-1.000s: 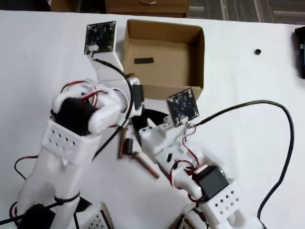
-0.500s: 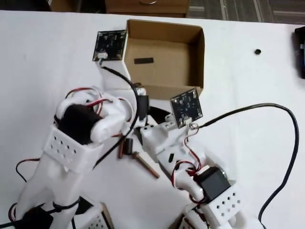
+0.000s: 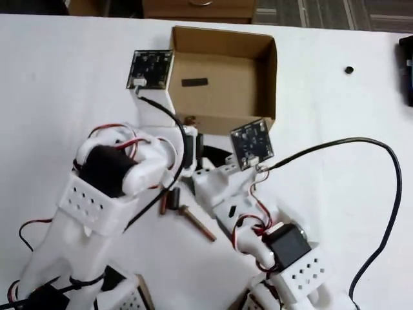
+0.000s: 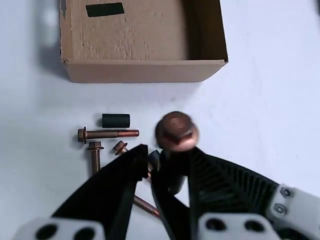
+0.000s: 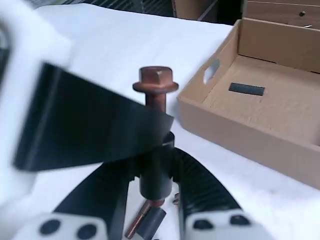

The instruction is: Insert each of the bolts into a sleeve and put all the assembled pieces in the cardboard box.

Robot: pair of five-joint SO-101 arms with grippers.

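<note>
A copper-coloured metal bolt (image 5: 156, 85) with a six-sided head stands upright, and its stem goes down into a short black tube-shaped sleeve (image 5: 155, 182). The right claw (image 5: 156, 172) is clamped on that sleeve. The left claw (image 4: 167, 152) is beside the bolt's stem just under the head. The two claws meet above the white table (image 3: 322, 213), just beside the front wall of the brown cardboard box (image 3: 222, 123). Seen from above, the box is at about 1 o'clock from the held bolt. A small black piece (image 3: 194, 82) lies flat on the box floor. At about 6 o'clock from the held bolt, loose copper bolts (image 4: 107, 134) and another black sleeve (image 4: 116, 120) lie on the table. A tiny black thing (image 3: 348, 69) sits at 3 o'clock from the box, well apart from it.
</note>
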